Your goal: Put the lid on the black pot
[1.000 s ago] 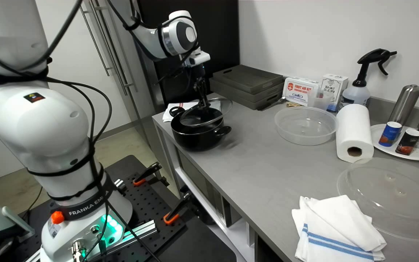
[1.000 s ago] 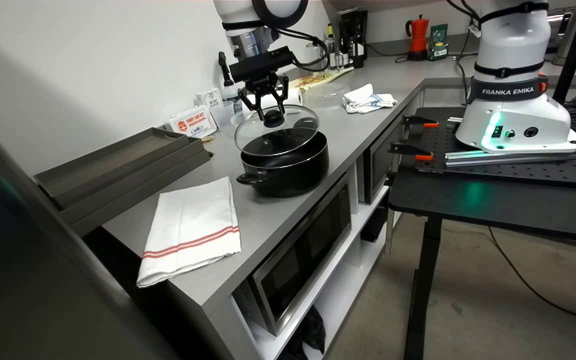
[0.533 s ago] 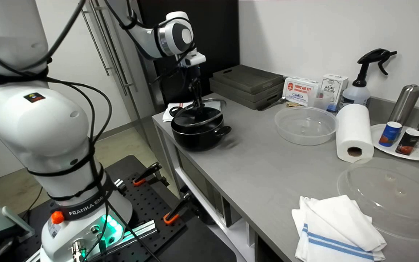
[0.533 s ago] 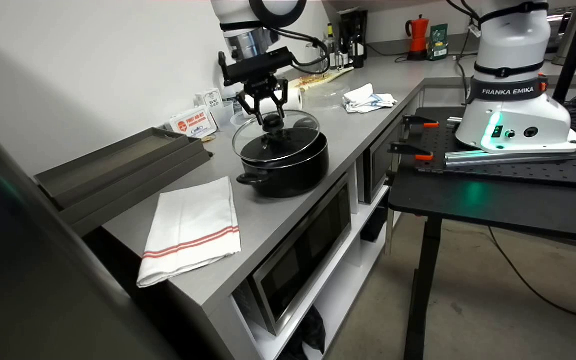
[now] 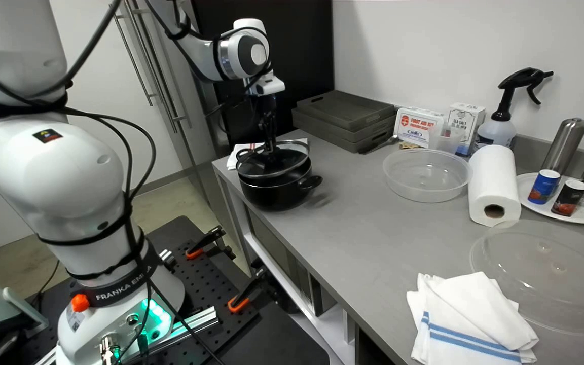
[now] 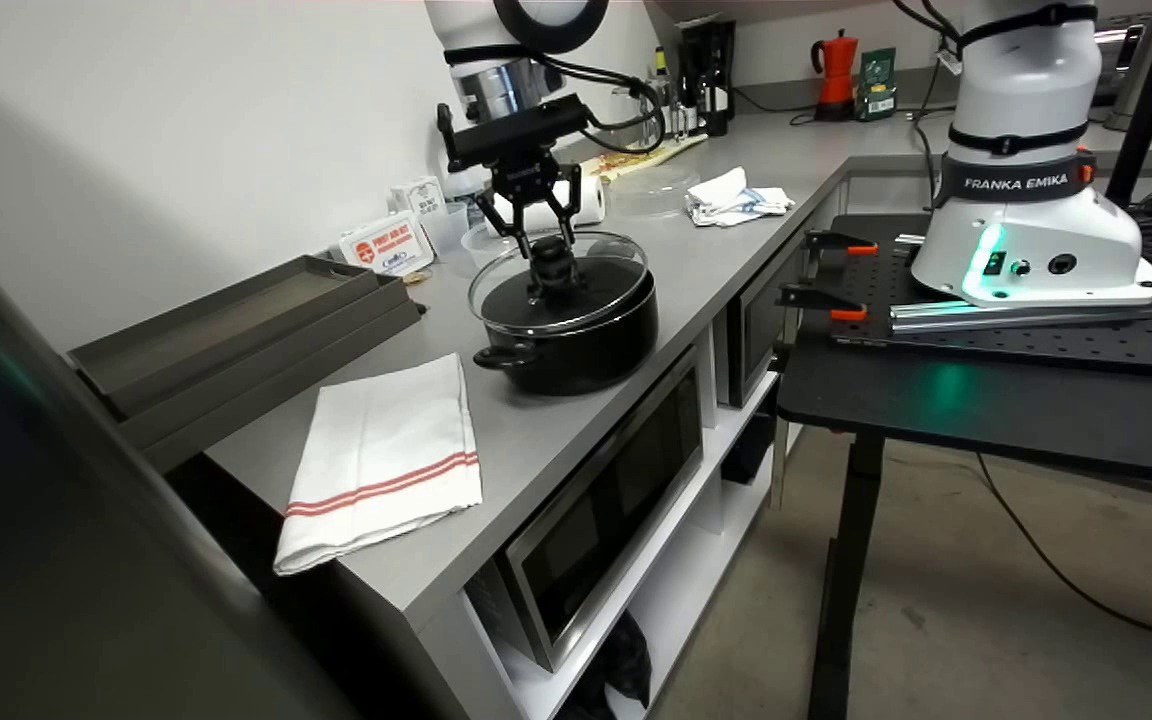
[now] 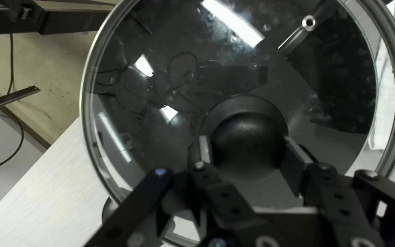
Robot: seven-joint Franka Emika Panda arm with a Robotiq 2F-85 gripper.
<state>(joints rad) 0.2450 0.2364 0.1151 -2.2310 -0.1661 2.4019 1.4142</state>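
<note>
The hand (image 7: 249,151) grips the lid (image 7: 242,82) below by its knob (image 7: 249,137).

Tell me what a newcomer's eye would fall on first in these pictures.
Probably the tool, closed on the black knob of the clear glass lid, held over the black pot on the grey counter. Next, the green light glowing on the robot's base in both exterior views. After that, perhaps the bright red moka pot at the back of an exterior view.
</note>
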